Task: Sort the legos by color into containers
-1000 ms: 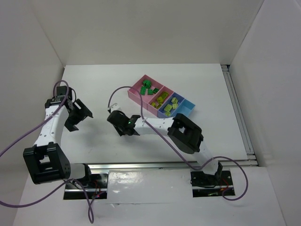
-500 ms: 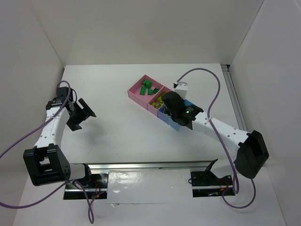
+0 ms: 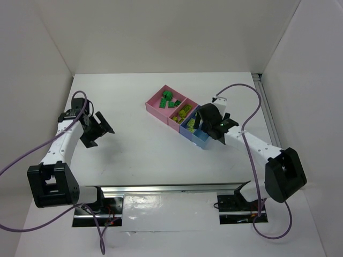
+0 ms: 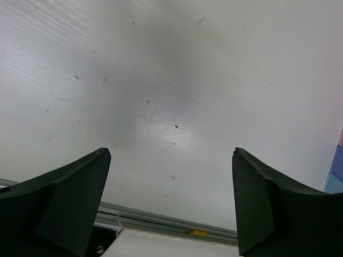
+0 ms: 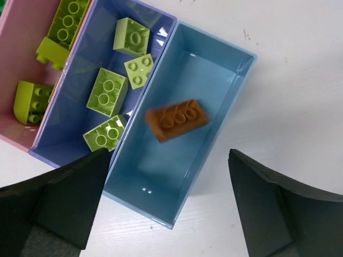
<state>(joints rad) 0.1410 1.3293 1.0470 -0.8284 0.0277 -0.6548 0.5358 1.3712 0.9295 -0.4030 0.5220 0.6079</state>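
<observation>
The containers are a diagonal row of bins: a pink bin (image 3: 158,103) with dark green legos (image 3: 169,99), a second pink bin (image 5: 21,80) with lime legos (image 5: 32,101), a periwinkle bin (image 5: 80,69) with several lime legos (image 5: 107,92), and a light blue bin (image 5: 214,80). An orange-brown lego (image 5: 177,119), blurred, is inside the light blue bin, free of the fingers. My right gripper (image 5: 169,171) (image 3: 213,127) hovers open above that bin. My left gripper (image 4: 170,160) (image 3: 102,128) is open over bare table at the far left.
The metal rail (image 4: 161,220) runs along the near table edge, just past my left fingers. White walls (image 3: 43,64) enclose the table on the left, back and right. The right arm's cable (image 3: 252,96) loops to the right of the bins.
My right arm swung from left of the bins to above the light blue bin and its jaws opened; the orange-brown lego now lies in that bin. My left gripper shifted slightly right.
</observation>
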